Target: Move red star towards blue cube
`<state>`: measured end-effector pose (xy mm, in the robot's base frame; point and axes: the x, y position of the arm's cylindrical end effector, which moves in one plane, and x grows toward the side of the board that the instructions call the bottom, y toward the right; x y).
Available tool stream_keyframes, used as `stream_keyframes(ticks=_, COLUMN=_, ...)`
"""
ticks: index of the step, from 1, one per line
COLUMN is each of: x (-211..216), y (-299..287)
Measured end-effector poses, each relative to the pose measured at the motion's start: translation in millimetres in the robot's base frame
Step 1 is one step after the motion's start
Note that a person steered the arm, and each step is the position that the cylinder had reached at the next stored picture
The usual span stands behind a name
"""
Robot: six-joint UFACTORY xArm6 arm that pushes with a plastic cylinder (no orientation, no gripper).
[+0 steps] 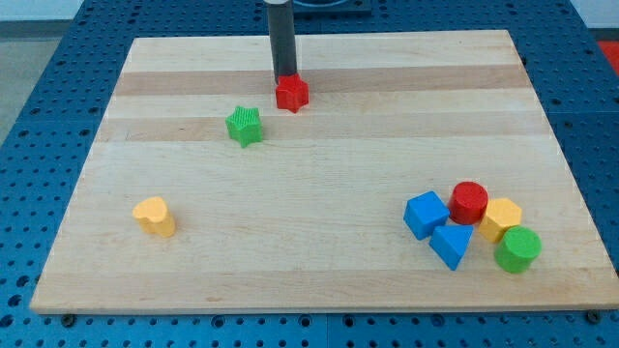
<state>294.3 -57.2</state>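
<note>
The red star [291, 94] lies on the wooden board [319, 174] near the view's top, a little left of centre. My tip [285, 77] stands right at the star's upper edge, touching or nearly touching it. The blue cube [426, 214] lies at the view's lower right, far from the star, at the left end of a cluster of blocks.
A green star [245, 126] lies just lower left of the red star. A yellow block [155, 216] lies at the lower left. Beside the blue cube are a red cylinder [469, 202], a blue triangular block [452, 244], a yellow block [501, 218] and a green cylinder [518, 249].
</note>
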Motion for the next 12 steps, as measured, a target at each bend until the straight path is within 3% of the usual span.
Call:
stream_keyframes(ticks=6, x=25, y=7)
stream_keyframes(ticks=10, x=147, y=22)
stream_keyframes(ticks=12, x=135, y=18)
